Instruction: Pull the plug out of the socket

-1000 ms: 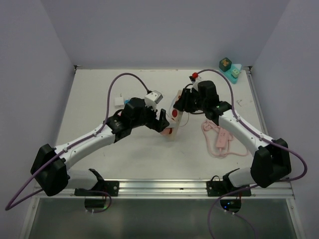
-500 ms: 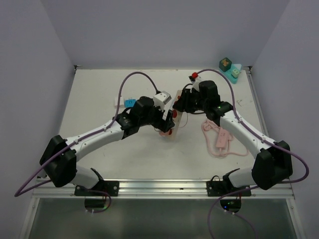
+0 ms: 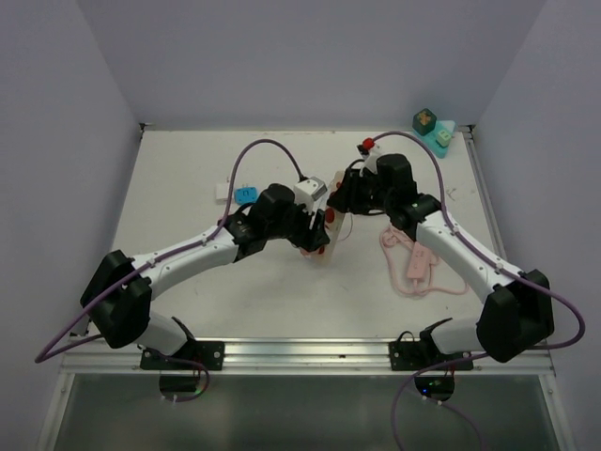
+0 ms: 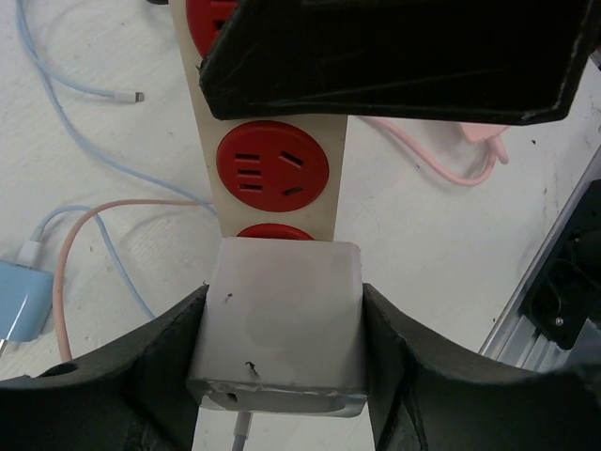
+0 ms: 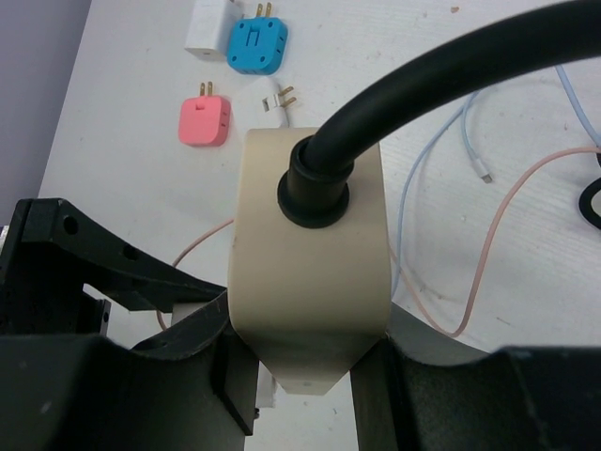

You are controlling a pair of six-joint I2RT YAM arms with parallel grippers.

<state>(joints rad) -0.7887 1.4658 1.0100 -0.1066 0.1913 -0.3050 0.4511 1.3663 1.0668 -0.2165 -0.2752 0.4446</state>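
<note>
White desk (image 3: 188,188) is enclosed by pale lilac walls, and over its middle the socket strip (image 4: 272,174) is held by the right claw (image 3: 339,197), which is clenched on the cable end of the cream body; whether the strip's other end rests on the desk cannot be told. The plug (image 4: 277,324), a white cube, is seen sitting on the strip over a red socket next to the one left bare. It lies between the fingers (image 4: 160,376) of the left claw (image 3: 314,235), which are pressed against its two flanks, so this claw is judged to be grasping the plug. The approach and the grip are thus judged done, while the pull itself is not yet made: no gap is visible between cube and strip. What is left is a draw straight away from the strip face, with the right claw used as the anchor. The plug's seating and the finger contact are shown in the left wrist view and are hidden under the arms in the top view. The black cable (image 5: 315,188) entering the strip end is shown in the right wrist view, along with a pink adapter (image 5: 204,122) and a blue adapter (image 5: 256,44) lying on the desk beyond the claw. Only in the top view are both arms seen meeting, with a pink cord (image 3: 413,263) lying on the desk near the right claw, on its outer side.
</note>
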